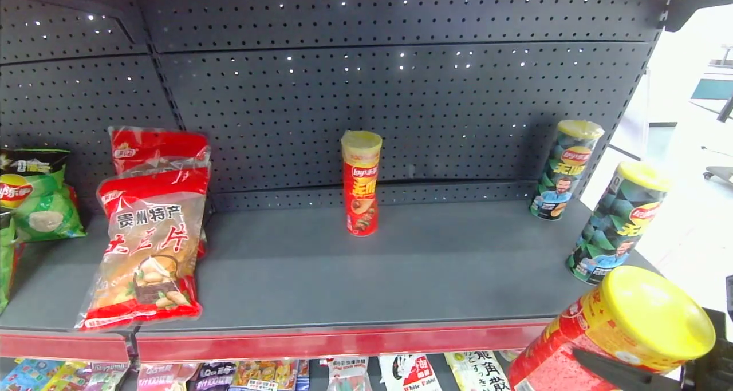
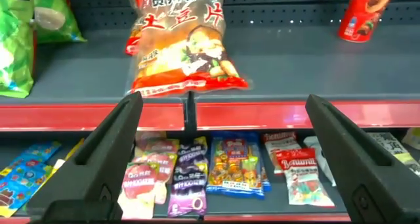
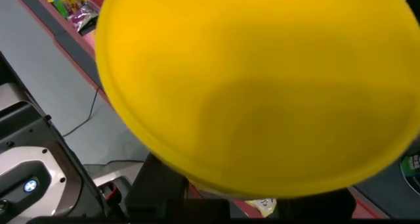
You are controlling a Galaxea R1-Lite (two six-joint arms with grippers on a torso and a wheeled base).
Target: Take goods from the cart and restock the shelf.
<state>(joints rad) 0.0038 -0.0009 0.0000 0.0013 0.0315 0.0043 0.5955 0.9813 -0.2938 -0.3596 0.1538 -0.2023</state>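
One red tube (image 1: 361, 183) stood on the shelf (image 1: 401, 276), while the right claw (image 1: 624, 374) was clamped on a second tube (image 1: 621, 328), unplaced, and the left claw (image 2: 223, 122) gaped empty.

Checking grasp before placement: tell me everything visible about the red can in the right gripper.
The red can is a tall cylindrical snack tube, glossy red with yellow print, capped by a smooth yellow lid that looks plastic and sits closed. It is tilted, lid up and toward the robot's right, held clear of the shelf, in front of its red front edge near the right end. The right gripper is shut on its upper body; one dark finger lies across its side.
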